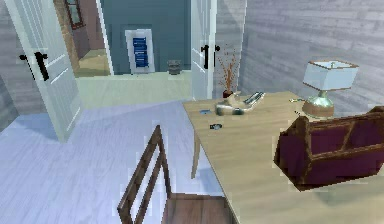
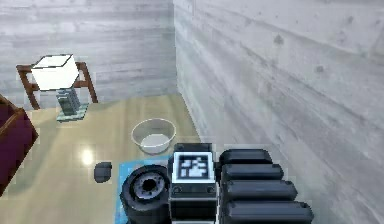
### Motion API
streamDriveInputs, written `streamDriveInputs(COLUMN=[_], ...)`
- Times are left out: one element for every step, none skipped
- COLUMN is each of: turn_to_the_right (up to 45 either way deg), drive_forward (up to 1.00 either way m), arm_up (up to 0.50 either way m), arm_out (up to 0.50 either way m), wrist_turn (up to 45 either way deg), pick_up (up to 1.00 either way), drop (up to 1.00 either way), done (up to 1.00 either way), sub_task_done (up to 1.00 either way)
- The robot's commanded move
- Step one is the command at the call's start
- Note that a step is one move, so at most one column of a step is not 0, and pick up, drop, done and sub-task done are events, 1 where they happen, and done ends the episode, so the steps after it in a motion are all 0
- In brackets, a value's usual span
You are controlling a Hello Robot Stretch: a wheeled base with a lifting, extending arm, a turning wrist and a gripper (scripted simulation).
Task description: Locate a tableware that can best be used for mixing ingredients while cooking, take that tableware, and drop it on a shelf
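Arm side view: white bowl point(image 2: 154, 135) near tool point(image 2: 143, 190), cannot tell grasp; forward view: door point(image 1: 45, 70).

Home interior, prob. a dining/living rm. Light wood table point(image 1: 250, 150) at 2 o'clock in fwd view w/ a shaded lamp point(image 1: 325, 85) on it. Wooden chair point(image 1: 150, 185) at 6 o'clock. White double doors point(image 1: 45, 60) at 11–12 o'clock stand open onto another rm. Pale plank walls point(image 2: 280, 70).
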Motion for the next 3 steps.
streamDriveInputs(turn_to_the_right=[0.0,0.0,0.0], drive_forward=[0.0,0.0,0.0], arm_up=[0.0,0.0,0.0], arm_out=[0.38,0.0,0.0], wrist_turn=[0.0,45.0,30.0], pick_up=[0.0,0.0,0.0], drop=[0.0,0.0,0.0], done=[0.0,0.0,0.0], sub_task_done=[0.0,0.0,0.0])
